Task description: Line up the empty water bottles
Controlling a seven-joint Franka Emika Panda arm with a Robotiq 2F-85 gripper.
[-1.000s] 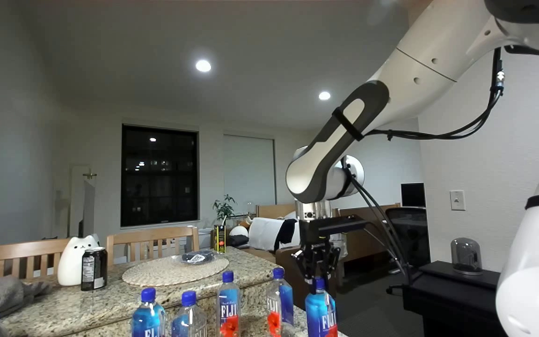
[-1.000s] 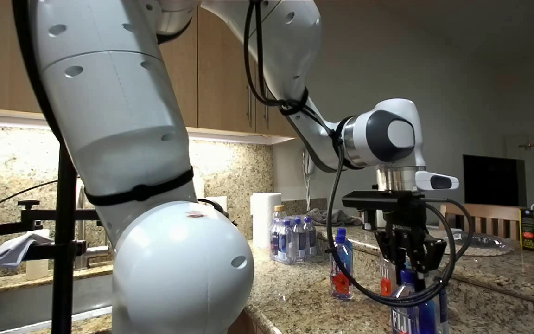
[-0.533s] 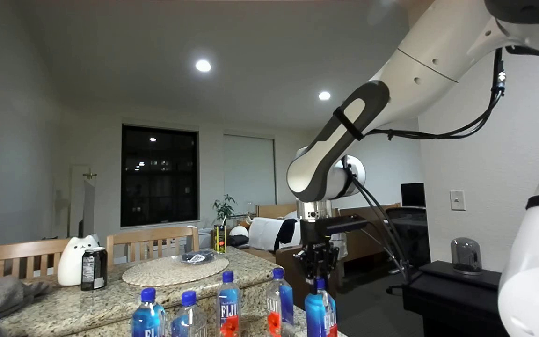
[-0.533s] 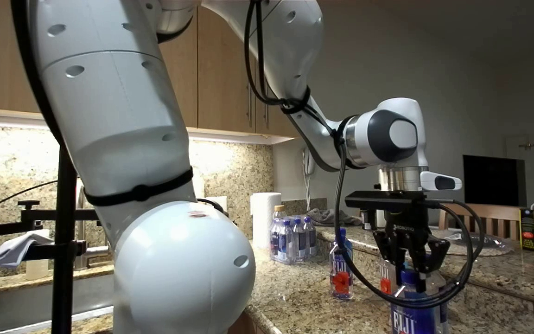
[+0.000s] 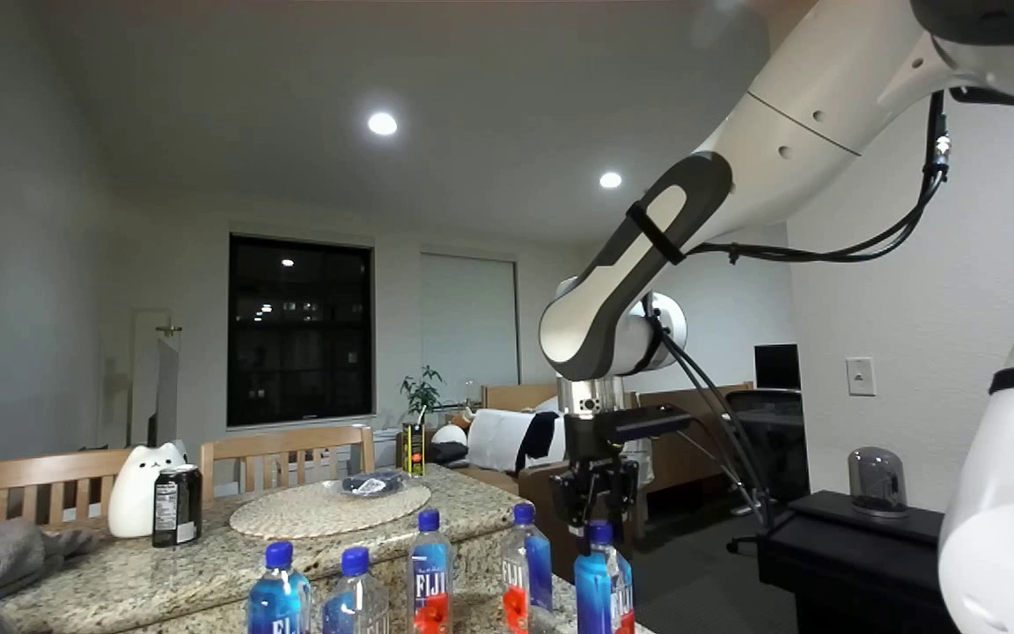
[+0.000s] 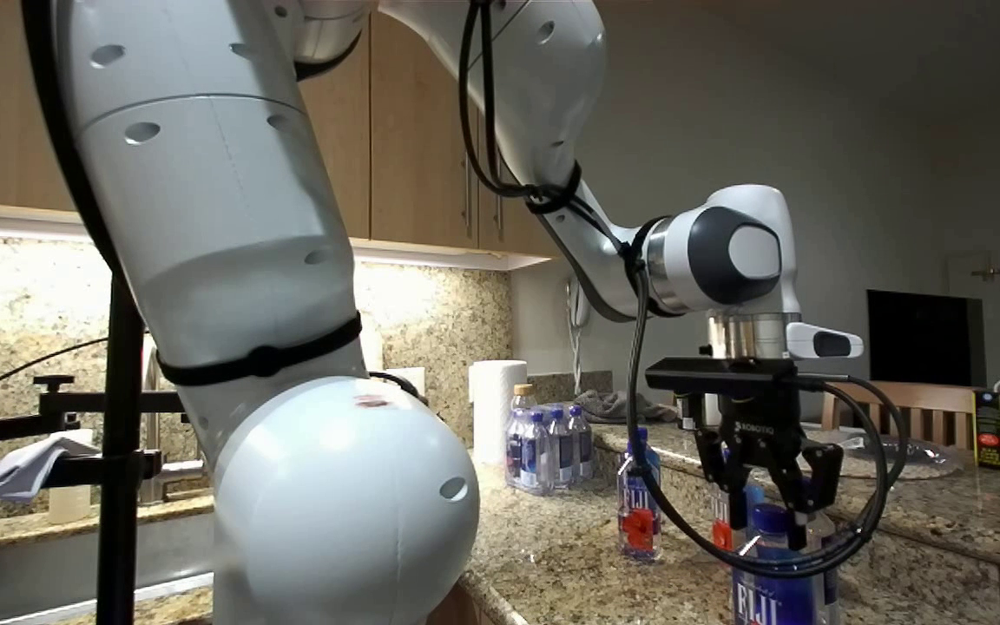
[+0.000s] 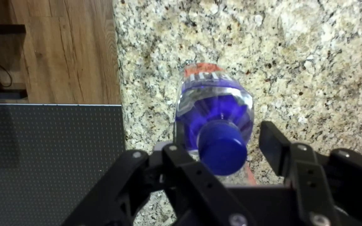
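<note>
Several clear water bottles with blue caps stand upright on the granite counter. In an exterior view, these bottles (image 5: 430, 581) form a loose row across the bottom. My gripper (image 5: 600, 528) is over the rightmost bottle (image 5: 593, 592) there. In the wrist view, my gripper (image 7: 226, 142) is open around that bottle's blue cap (image 7: 222, 153). A gap shows between the right finger and the cap; the left finger is close beside the bottle's shoulder. In an exterior view, that bottle (image 6: 769, 590) stands below the gripper (image 6: 767, 519), partly behind cables. Another bottle (image 6: 639, 512) stands farther back.
A cluster of bottles (image 6: 552, 451) stands beside a paper towel roll (image 6: 500, 408). The raised granite ledge (image 5: 216, 577) bears a woven mat (image 5: 278, 519), a black can (image 5: 177, 506) and a white cat-shaped object (image 5: 130, 493). The counter's edge (image 7: 120, 78) runs left of the bottle.
The gripper's fingers have spread apart around the cap. The bottle under the gripper has turned slightly, and the wrist has shifted slightly. The other bottles have not moved.
</note>
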